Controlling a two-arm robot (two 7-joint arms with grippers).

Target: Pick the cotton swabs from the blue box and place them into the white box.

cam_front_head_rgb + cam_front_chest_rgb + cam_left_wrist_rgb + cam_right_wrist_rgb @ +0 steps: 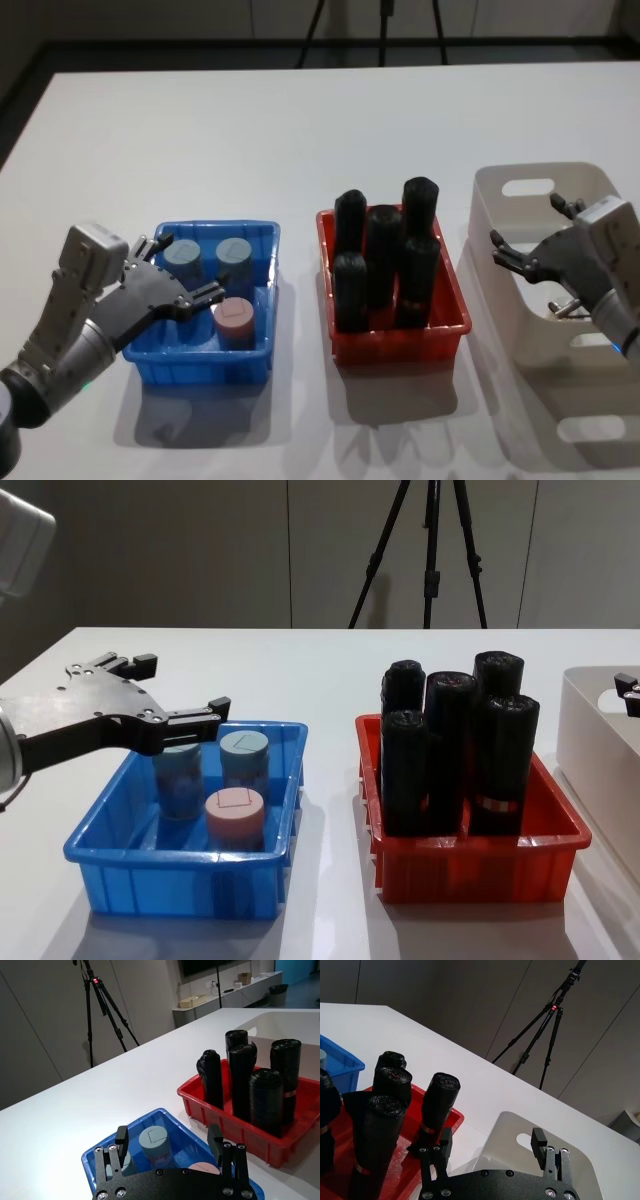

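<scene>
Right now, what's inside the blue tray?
Two grey-blue swab tubs at the back, one pink tub in front. The open left gripper hangs over the left one, covering part of it.

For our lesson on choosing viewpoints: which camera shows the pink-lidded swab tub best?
The chest view: the pink-lidded tub stands unobstructed, lid and side visible. The head view shows mostly its lid; the left wrist view, just a pink sliver behind the left gripper.
</scene>
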